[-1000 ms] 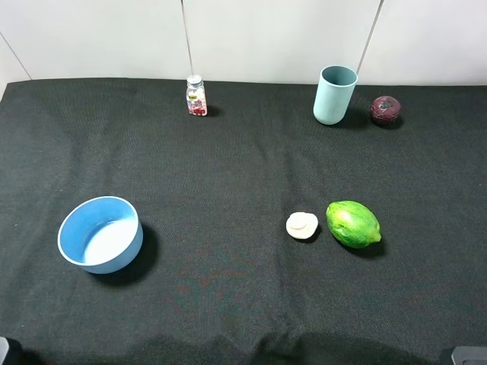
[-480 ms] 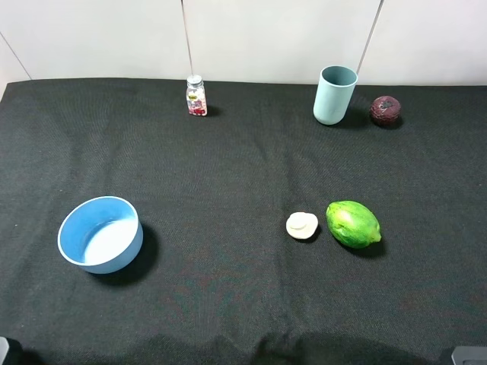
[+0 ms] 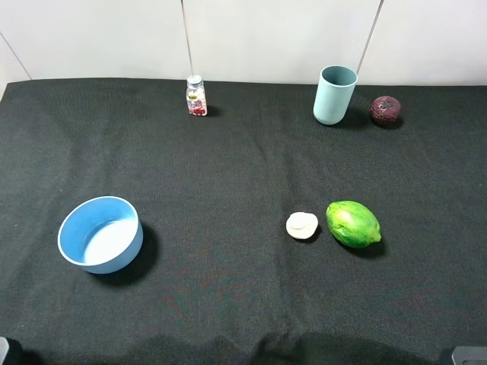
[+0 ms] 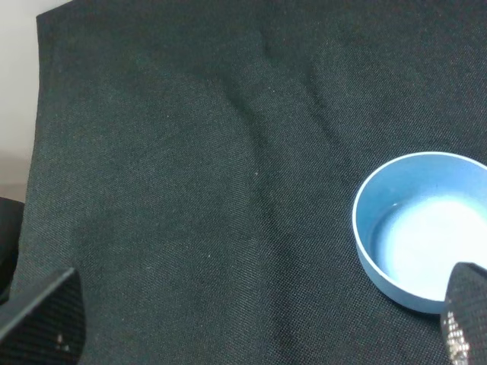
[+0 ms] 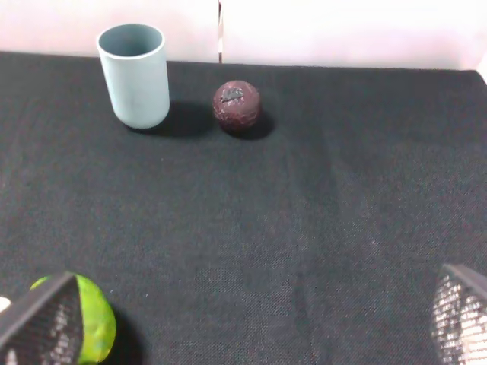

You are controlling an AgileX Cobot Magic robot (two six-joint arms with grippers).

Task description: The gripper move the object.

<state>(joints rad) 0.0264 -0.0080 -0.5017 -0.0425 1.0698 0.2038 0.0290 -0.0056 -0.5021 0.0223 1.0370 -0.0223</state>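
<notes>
My right gripper (image 5: 243,319) stands wide open, empty, well short of the object (image 5: 236,106). That sits near the desk's far right corner, just beside the cup (image 5: 135,74). It looks light, firm and apt to roll; I'd pinch across its middle.

- We find no text, brand, number or sign that can be read in any view.
- The small clear bottle with a silver cap (image 3: 195,96), standing at the far edge of the black cloth, carries a red, white and yellow label, but its print is too small for us to make out.
</notes>
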